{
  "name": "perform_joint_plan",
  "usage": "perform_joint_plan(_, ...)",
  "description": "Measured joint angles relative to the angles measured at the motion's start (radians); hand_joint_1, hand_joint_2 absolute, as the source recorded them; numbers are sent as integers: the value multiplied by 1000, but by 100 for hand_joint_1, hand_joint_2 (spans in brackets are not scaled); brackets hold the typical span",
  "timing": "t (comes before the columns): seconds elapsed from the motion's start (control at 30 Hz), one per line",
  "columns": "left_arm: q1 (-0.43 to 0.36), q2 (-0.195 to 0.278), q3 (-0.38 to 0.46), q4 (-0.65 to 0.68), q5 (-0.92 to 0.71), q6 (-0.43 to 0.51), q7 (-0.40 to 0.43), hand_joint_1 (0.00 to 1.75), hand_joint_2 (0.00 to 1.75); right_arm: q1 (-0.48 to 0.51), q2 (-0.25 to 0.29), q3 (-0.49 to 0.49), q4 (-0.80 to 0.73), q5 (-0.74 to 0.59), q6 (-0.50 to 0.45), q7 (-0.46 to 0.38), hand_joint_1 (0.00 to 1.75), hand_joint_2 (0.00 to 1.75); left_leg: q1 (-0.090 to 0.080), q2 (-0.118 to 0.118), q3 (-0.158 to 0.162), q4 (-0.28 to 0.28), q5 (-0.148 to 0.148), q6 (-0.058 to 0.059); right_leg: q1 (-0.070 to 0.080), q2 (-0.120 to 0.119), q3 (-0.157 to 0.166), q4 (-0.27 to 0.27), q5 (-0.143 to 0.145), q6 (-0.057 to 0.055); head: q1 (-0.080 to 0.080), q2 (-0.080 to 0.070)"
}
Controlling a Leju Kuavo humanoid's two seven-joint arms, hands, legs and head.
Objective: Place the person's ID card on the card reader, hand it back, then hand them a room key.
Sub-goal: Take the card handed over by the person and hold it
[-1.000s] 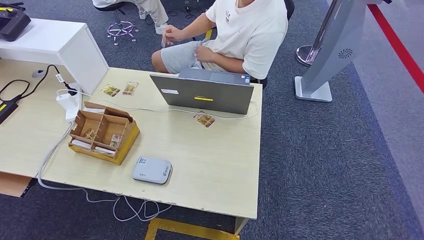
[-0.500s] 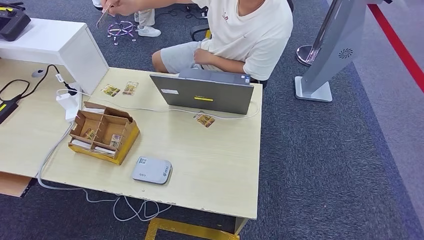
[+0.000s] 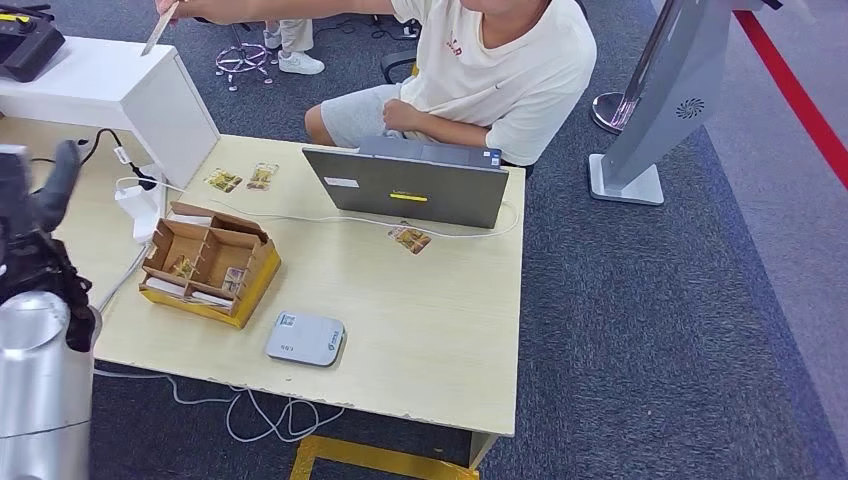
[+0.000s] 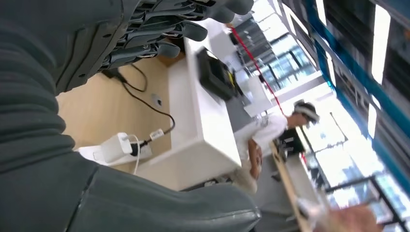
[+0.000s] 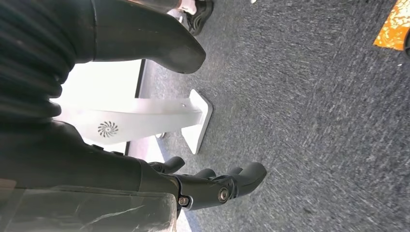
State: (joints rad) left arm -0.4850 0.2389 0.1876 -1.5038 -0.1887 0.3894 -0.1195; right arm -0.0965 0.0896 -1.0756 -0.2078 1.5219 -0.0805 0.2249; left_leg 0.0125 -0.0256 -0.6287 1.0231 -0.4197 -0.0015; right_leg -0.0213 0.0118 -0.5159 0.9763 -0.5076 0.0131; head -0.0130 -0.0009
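On the pale wood surface [image 3: 420, 330] in front of you:
- grey laptop [image 3: 410, 185], lid up, at the far edge;
- cardboard organiser box [image 3: 208, 265] with compartments, left of centre;
- white power adapter [image 3: 138, 206] with cables, just beside the box.

Beyond the surface you have a white cabinet [image 3: 120, 90] at far left, a grey kiosk stand [image 3: 655, 110] on the blue-grey carpet [image 3: 680, 330], and a red floor stripe [image 3: 795, 90].

Person's arm reached w/ ID card [image 3: 160, 27]; left hand [image 3: 40, 200] raised, empty.
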Motion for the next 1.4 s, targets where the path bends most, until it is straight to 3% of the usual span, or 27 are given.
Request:
perform_joint_plan(0.2,-152,16,-302,156,-499,-65,109,0,175,2,0,32,0,0,0,2,0,175,-1,3,0,0,0,0,-1,3,0,0,0,0,0,0)
perform_joint_plan(0.37,-289,27,-468,308,-875,-45,129,0,175,4,0,64,0,0,0,-1,0,175,-1,4,0,0,0,0,-1,4,-2,0,1,0,-1,0)
perform_joint_plan(0.5,-401,26,-570,437,-1051,-25,118,0,175,4,0,85,0,0,0,-7,0,175,-1,5,0,0,0,0,-1,5,-1,1,1,0,-1,0)
perform_joint_plan(0.77,-498,20,-660,570,-1094,-18,118,0,175,7,0,107,0,0,0,-7,0,175,-1,7,-1,0,0,0,-1,7,-1,1,0,0,-1,0)
perform_joint_plan(0.97,-546,-15,-695,645,-1110,-60,121,0,175,7,0,116,0,0,0,-6,0,175,-1,7,-1,0,0,0,-1,6,0,1,1,0,-1,0)
perform_joint_plan(1.4,-564,-48,-711,731,-1105,-42,142,0,175,11,0,130,0,0,0,0,0,175,-1,7,-1,0,0,0,-1,7,-1,1,0,0,-1,0)
